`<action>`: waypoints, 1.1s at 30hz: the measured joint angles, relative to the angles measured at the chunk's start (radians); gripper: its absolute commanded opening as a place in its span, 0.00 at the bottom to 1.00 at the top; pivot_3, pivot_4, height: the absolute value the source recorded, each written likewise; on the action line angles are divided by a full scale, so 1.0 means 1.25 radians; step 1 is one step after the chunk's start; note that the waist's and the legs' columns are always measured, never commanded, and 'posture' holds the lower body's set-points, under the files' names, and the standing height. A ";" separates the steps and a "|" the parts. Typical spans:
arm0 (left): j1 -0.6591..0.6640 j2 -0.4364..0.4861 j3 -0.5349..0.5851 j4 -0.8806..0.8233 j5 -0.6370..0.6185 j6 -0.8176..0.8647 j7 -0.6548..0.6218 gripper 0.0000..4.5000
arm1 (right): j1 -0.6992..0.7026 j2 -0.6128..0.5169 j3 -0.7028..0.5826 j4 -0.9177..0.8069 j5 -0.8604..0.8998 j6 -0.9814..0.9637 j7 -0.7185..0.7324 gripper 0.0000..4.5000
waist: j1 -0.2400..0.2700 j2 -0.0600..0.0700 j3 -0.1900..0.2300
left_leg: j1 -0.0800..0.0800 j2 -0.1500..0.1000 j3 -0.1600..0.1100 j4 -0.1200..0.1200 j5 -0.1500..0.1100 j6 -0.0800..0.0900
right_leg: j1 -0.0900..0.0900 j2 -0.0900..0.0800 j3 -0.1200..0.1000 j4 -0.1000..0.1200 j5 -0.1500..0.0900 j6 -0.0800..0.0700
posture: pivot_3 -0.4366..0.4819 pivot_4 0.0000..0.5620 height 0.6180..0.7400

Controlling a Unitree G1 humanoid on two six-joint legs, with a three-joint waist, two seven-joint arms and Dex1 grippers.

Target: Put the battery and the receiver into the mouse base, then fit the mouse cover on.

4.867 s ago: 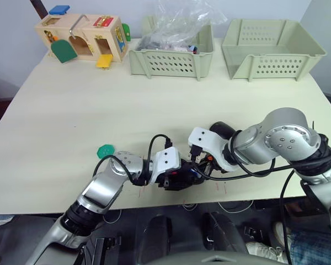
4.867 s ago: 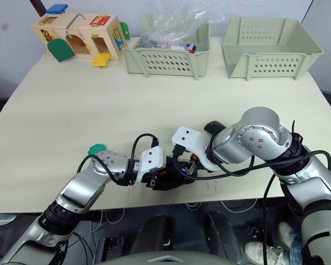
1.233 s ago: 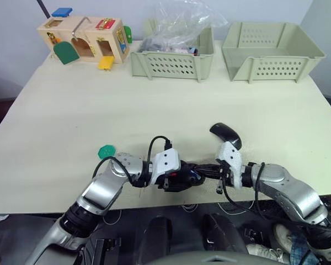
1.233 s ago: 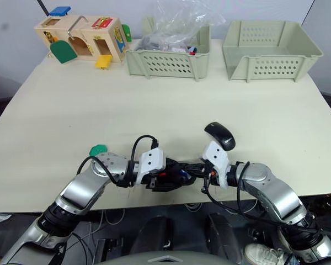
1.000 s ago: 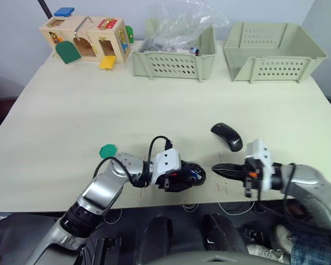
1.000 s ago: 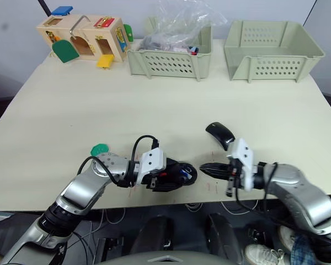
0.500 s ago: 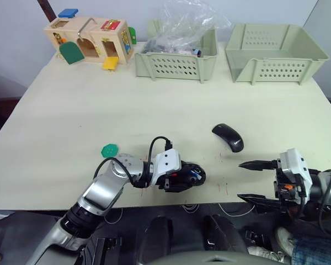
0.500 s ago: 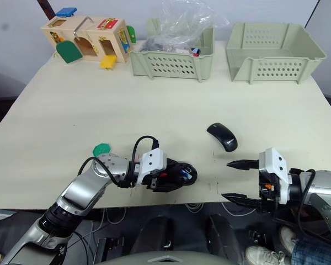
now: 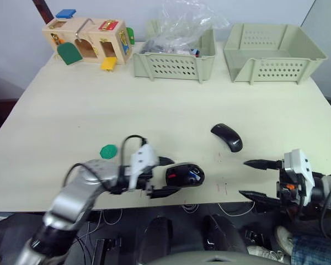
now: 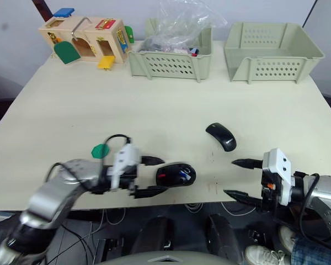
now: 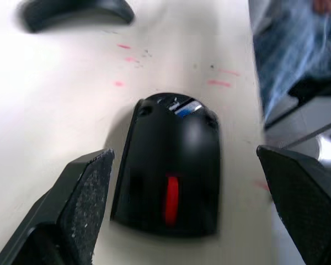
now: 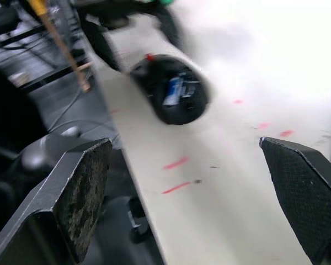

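Observation:
The mouse base point(image 9: 185, 175) lies near the table's front edge, black with red inside and its compartment open upward. A blue and silver piece, seemingly the battery point(image 12: 174, 91), lies in it. I cannot make out the receiver. My left gripper point(image 9: 175, 175) is open, one finger on each side of the base's left end and clear of it. In the left wrist view the base point(image 11: 171, 165) lies between the fingers, scroll wheel toward me. The glossy mouse cover point(image 9: 227, 137) rests alone further right and back. My right gripper point(image 9: 243, 178) is open and empty at the front right.
At the back stand a wooden toy box point(image 9: 88, 40), a basket point(image 9: 174, 65) holding a plastic bag and an empty basket point(image 9: 273, 55). A green disc point(image 9: 108, 150) lies left of my left arm. Small red marks dot the table near the front edge.
My left gripper has let go of the mouse base, opened wider and drawn back left. My right gripper pulled away from the base to the front right and opened.

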 measured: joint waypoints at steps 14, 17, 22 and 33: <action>0.332 -0.088 0.350 -0.035 -0.202 -0.118 -0.091 0.98 | -0.215 0.003 0.023 -0.028 0.048 0.317 -0.298 1.00 | 0.002 0.000 0.000 | 0.000 0.000 0.003 -0.001 0.000 0.000 | -0.001 -0.001 0.001 -0.001 0.000 -0.001 | 0.48 0.27 1.00; 0.343 -0.105 0.374 -0.008 -0.233 -0.143 -0.111 0.98 | -0.335 0.026 0.034 0.017 0.083 0.472 -0.382 1.00 | 0.003 0.000 0.000 | 0.000 0.000 0.004 -0.001 0.000 0.000 | -0.001 -0.001 0.001 -0.001 0.000 -0.001 | 0.48 0.27 1.00; 0.344 -0.115 0.377 0.021 -0.247 -0.168 -0.120 0.98 | -0.454 0.061 0.074 0.071 0.085 0.603 -0.447 1.00 | 0.004 0.000 0.000 | -0.001 0.000 0.007 -0.001 0.000 0.000 | -0.001 -0.001 0.001 -0.002 0.000 -0.001 | 0.48 0.27 1.00; 0.335 -0.130 0.332 0.033 -0.247 -0.211 -0.142 0.98 | -0.542 0.080 0.176 0.202 0.008 0.620 -0.448 1.00 | 0.000 0.000 0.000 | -0.001 0.000 0.008 -0.002 0.000 0.000 | -0.002 -0.001 0.002 -0.002 0.000 -0.001 | 0.48 0.27 1.00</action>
